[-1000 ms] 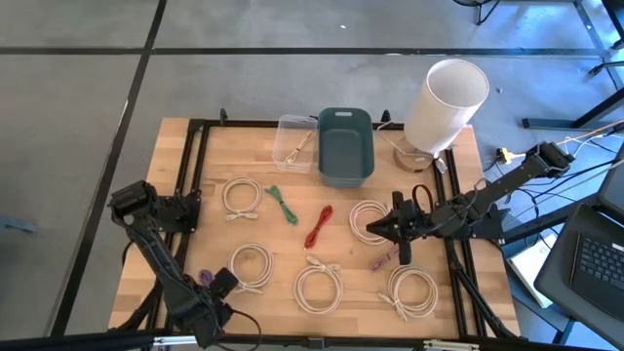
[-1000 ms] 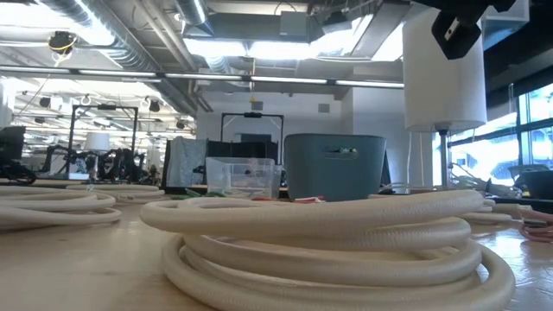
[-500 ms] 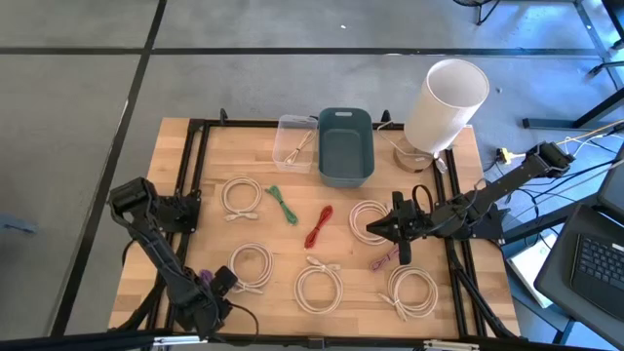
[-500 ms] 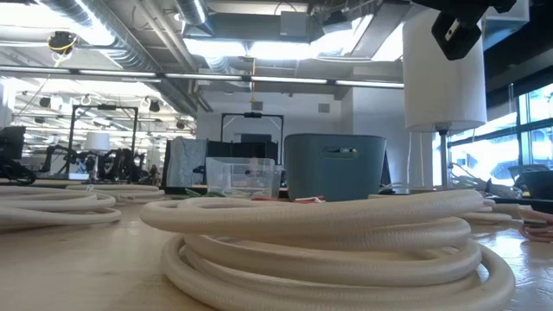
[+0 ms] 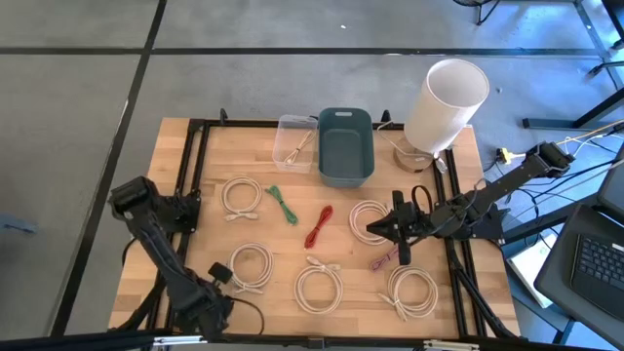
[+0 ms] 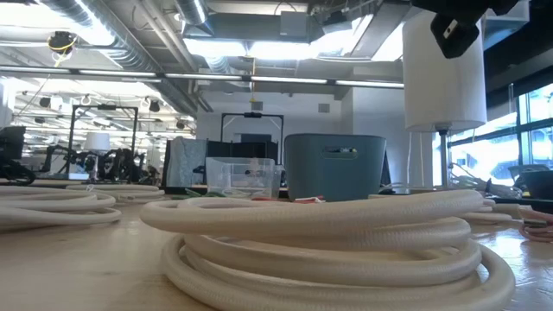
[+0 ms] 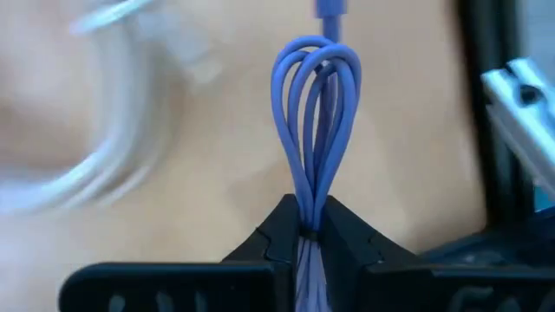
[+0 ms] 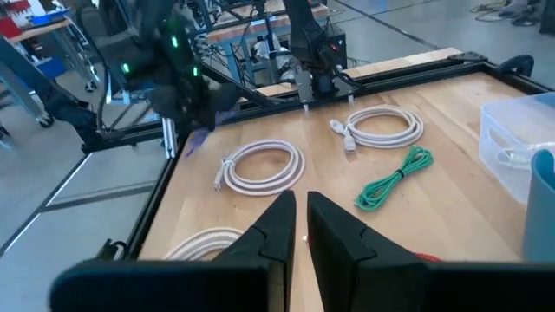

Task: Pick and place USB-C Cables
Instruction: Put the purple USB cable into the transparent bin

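Purple cable bundle [image 7: 316, 130] pinched in left fingers [image 7: 312, 232] near the table's front-left edge [image 5: 132, 283]; right fingers [image 8: 297, 227] pressed together.

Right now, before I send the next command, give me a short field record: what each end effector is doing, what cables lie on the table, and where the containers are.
left end effector: at the table's near left corner, shut on the purple cable
right end effector: shut, empty, at the right side beside a white coil
white coils: five on the table
green cable: left of centre
red cable: centre
pinkish cable: right of centre, near side
teal bin: far edge, centre
clear box: left of the bin, touching it
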`<state>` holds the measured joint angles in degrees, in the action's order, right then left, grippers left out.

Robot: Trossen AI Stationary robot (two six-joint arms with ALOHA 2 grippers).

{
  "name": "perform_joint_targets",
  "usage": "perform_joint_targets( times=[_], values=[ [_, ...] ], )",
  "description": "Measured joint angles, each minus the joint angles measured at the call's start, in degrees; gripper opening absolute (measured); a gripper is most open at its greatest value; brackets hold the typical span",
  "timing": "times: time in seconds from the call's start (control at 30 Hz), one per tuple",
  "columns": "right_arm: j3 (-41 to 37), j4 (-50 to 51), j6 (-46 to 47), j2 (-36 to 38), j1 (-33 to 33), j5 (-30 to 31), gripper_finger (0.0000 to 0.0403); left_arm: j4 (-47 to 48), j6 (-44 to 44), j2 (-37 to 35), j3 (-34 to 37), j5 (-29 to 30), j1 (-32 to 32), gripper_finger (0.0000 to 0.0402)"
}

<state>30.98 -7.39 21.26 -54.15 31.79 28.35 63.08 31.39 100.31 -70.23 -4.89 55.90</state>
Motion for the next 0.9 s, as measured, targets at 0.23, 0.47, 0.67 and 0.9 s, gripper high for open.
perform_joint_targets(
  times=[0.23, 0.47, 0.67, 0.9],
  values=[
    [0.00, 0.05, -2.25, 0.00, 0.00, -0.01, 0.0037, 11.83, 13.32, -1.26, -12.44, 19.25, -5.15, 0.0022],
    [0.00, 0.05, -2.17, 0.00, 0.00, -0.78, 0.0037, 11.70, 4.69, -1.10, -16.82, 42.00, -24.01, 0.0022],
    [0.00, 0.05, -1.99, 0.00, 0.02, -8.38, 0.0037, 10.17, -8.64, -1.13, -26.74, 53.86, -47.84, 0.0022],
    [0.00, 2.94, -2.22, 0.00, 0.02, -10.08, 0.0037, -9.46, -19.67, -1.27, -36.53, 30.78, -76.63, 0.0022]
  ],
)
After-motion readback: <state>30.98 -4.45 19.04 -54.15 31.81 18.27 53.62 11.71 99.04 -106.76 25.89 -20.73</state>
